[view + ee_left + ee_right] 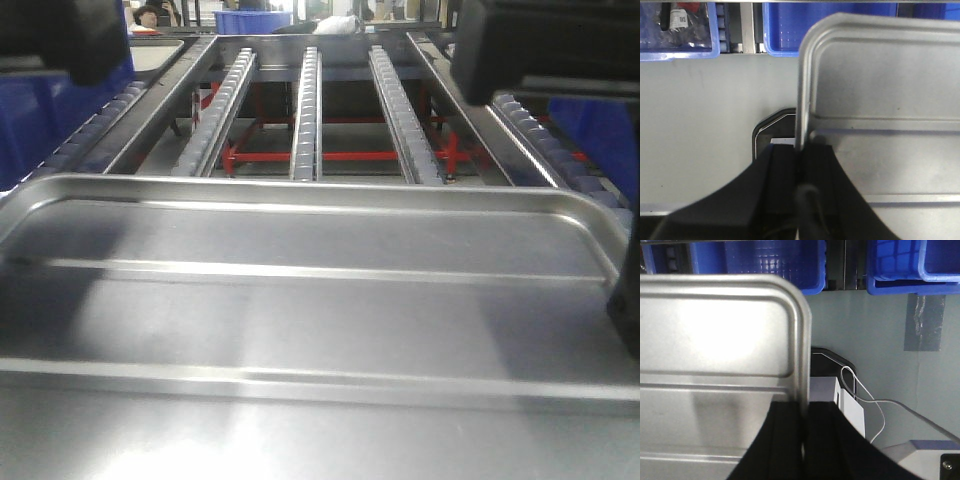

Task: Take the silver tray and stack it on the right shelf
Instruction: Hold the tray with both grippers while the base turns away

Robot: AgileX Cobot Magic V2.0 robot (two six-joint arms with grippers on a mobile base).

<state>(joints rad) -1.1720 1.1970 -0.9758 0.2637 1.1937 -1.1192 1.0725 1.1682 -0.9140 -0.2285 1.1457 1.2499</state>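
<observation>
silver tray (300, 310) clamped, left claw (801, 157), right claw (804, 412)

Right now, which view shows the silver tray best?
The exterior front-facing view: the silver tray appears nearly whole, with both ridges. The wrist views each show one corner and rim, gripped by the left tool and the right tool.

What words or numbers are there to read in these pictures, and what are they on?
No text here can be read.
The white label on a bag in the blue bin, left wrist view: dark print, too small and blurred to read.
The silver tray: no writing or marks show on it.
</observation>
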